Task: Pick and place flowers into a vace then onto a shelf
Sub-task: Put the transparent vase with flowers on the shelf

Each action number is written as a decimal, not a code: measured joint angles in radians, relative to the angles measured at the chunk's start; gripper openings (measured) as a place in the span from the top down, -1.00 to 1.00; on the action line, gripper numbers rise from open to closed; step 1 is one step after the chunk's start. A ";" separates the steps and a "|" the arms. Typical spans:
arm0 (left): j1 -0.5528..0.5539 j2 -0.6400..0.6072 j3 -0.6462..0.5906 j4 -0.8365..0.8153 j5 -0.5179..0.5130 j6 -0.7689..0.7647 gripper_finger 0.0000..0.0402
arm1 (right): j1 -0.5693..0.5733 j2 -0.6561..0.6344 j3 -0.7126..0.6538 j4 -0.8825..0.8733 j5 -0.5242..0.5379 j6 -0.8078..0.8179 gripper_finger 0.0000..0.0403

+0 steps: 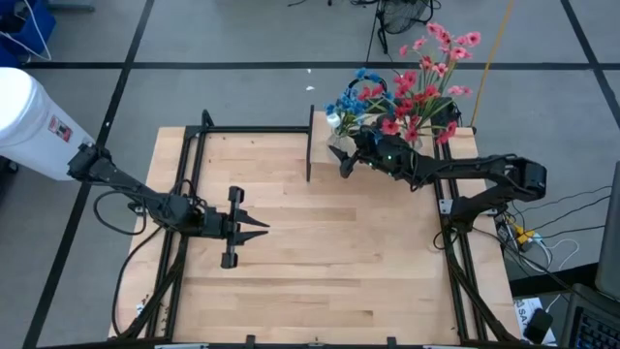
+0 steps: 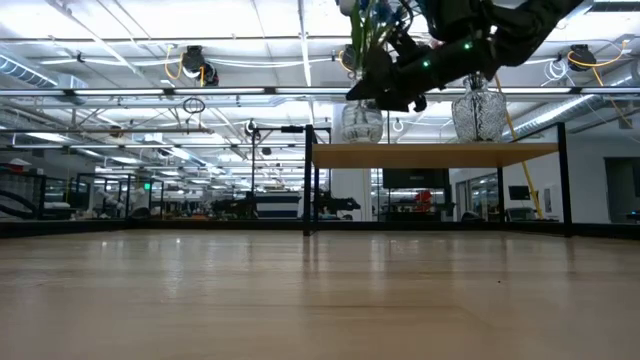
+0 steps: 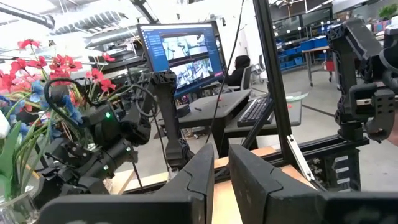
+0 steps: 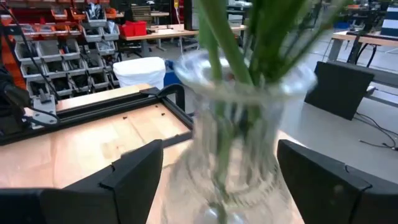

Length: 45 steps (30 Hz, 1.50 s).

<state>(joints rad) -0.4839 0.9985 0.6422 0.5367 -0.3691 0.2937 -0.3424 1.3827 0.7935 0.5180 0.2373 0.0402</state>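
Note:
A clear glass vase [image 4: 230, 124] stands on the raised pale shelf [image 2: 430, 155] with green stalks [image 4: 249, 37] rising out of it. The flowers [image 1: 417, 82], red-pink sprays, a blue bunch and a white bud [image 1: 334, 118], spread above the shelf's far end. My right gripper [image 4: 219, 149] is open and held level near the vase's neck [image 2: 362, 105]. Its fingers stand on either side of the vase, and I see no touch. My left gripper [image 1: 260, 229] hovers slightly open over the table's left half with nothing in it.
A second glass vase [image 2: 478, 115] stands farther right on the shelf. A thin dark upright panel [image 1: 310, 145] closes the shelf's left end. Black frame rails [image 1: 189, 194] run along the table's sides. Bare wooden tabletop [image 1: 339, 252] lies between the arms.

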 joint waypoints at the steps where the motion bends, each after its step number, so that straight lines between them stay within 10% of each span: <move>1: 0.000 0.000 0.000 -0.003 0.000 0.000 0.71 | 0.001 -0.001 -0.009 0.005 0.000 0.001 -0.53; 45: 0.013 0.001 0.000 -0.012 0.000 -0.010 0.71 | 0.047 -0.074 -0.102 0.138 0.126 -0.087 -0.38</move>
<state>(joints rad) -0.4706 0.9993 0.6422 0.5243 -0.3691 0.2836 -0.2952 1.3090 0.6910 0.6557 0.3637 -0.0465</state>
